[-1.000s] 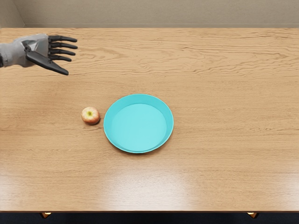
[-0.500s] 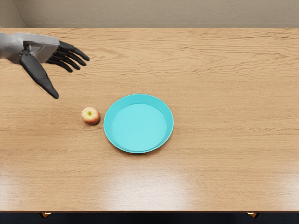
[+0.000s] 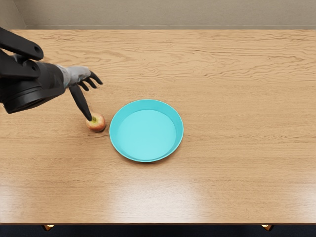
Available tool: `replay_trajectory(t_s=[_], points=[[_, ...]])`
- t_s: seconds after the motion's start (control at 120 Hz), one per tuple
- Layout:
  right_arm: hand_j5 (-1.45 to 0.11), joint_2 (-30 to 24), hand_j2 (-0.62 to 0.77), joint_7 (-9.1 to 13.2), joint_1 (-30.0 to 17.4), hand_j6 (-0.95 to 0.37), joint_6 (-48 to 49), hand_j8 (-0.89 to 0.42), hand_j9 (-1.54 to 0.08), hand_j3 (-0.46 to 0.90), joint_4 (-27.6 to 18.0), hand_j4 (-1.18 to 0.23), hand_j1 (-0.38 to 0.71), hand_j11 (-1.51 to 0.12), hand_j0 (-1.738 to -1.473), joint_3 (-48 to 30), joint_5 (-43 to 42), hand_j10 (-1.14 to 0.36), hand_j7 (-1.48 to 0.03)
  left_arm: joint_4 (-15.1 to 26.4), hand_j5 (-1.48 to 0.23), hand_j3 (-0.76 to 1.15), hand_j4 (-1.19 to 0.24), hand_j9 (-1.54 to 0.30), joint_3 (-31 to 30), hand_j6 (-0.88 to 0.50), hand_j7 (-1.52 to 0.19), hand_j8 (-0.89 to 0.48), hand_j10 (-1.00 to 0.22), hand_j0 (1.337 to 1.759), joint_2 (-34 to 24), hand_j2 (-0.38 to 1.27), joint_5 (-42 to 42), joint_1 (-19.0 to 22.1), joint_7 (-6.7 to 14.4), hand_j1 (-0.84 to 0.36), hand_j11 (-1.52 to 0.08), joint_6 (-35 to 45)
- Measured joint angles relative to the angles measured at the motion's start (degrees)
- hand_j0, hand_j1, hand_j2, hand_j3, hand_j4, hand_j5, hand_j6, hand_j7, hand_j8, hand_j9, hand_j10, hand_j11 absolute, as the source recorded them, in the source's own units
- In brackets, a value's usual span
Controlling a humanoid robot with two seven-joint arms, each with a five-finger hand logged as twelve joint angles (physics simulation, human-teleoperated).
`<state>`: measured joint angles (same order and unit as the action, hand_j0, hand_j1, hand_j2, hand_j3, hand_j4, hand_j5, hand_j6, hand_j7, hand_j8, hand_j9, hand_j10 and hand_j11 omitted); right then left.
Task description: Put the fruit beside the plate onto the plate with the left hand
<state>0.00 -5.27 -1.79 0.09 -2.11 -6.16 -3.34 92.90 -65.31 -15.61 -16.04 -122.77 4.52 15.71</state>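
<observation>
Head view: the left hand (image 3: 78, 81) has dropped to the apple (image 3: 97, 124), fingers spread, gripping nothing, thumb tip over it; the apple is round, dimple up, no long axis

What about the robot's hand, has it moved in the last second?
Yes. The left hand has come nearer and rightward, from the table's far edge to the unmoved apple, thumb tip at its top.
</observation>
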Motion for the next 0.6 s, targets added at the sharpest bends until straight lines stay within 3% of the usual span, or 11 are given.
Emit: replay_trajectory(t_s=[0.158, 0.283, 0.6], points=[[-0.05, 0.0, -0.01, 0.0, 0.0, -0.04, 0.0, -0.04, -0.05, 0.0, 0.0, -0.04, -0.3, -0.05, -1.658, 0.0, 0.0, -0.04, -0.05, 1.8, -0.32, 0.0, -0.25, -0.32, -3.5, -0.25, -0.32, -0.25, -0.25, 1.658, 6.2, 0.05, -5.0, 0.6, 0.2, 0.05, -0.32, 9.0], [-0.05, 0.0, -0.01, 0.0, 0.0, -0.04, 0.0, -0.04, -0.05, 0.0, 0.0, -0.04, -0.3, -0.05, -1.658, 0.0, 0.0, -0.04, -0.05, 2.2, -0.32, 0.0, -0.25, -0.32, -4.4, -0.25, -0.32, -0.25, -0.25, 1.658, 10.3, 0.05, -6.9, 3.3, 0.3, 0.05, -0.32, 13.2], [-0.05, 0.0, -0.01, 0.0, 0.0, -0.04, 0.0, -0.04, -0.05, 0.0, 0.0, -0.04, -0.3, -0.05, -1.658, 0.0, 0.0, -0.04, -0.05, 2.9, -0.32, 0.0, -0.25, -0.32, -1.9, -0.25, -0.32, -0.25, -0.25, 1.658, 15.6, 0.05, -8.1, 6.4, 1.3, 0.05, -0.32, 18.9]])
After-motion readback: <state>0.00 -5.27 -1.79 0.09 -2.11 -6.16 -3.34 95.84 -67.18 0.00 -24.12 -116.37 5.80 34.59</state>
